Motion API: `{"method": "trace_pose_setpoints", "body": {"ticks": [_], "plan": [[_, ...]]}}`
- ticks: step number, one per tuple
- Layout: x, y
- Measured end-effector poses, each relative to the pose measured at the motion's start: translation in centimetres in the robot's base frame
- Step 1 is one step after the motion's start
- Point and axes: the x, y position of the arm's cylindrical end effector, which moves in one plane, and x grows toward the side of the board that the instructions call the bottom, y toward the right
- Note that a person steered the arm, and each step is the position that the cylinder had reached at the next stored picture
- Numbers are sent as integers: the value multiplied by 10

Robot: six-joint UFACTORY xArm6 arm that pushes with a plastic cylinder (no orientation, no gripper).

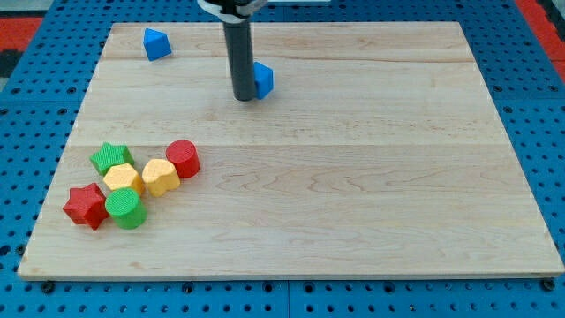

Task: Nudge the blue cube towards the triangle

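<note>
1 blue cube (263, 79) touching my tip (244, 98)

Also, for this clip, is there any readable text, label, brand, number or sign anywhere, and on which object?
None: no text, label, brand, number or sign shows.
Bare: light wooden board, blue pegboard surround, dark rod with my tip left of the blue cube, blue triangle block.
Clustered red, green and yellow blocks: unmarked.

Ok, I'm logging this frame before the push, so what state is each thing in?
my tip: on the board, against the blue cube's left side.
blue cube: right of the rod, partly hidden by it.
blue triangle: alone near the board's top left, untouched.
red cylinder, two yellow blocks, green star, green cylinder, red star: clustered bottom left.
</note>
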Motion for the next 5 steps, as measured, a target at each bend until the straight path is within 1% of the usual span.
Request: {"method": "trace_pose_setpoints", "body": {"ticks": [1, 2, 3, 4, 5], "plan": [[-38, 14], [-75, 11], [-66, 41], [-83, 109], [-101, 76]]}}
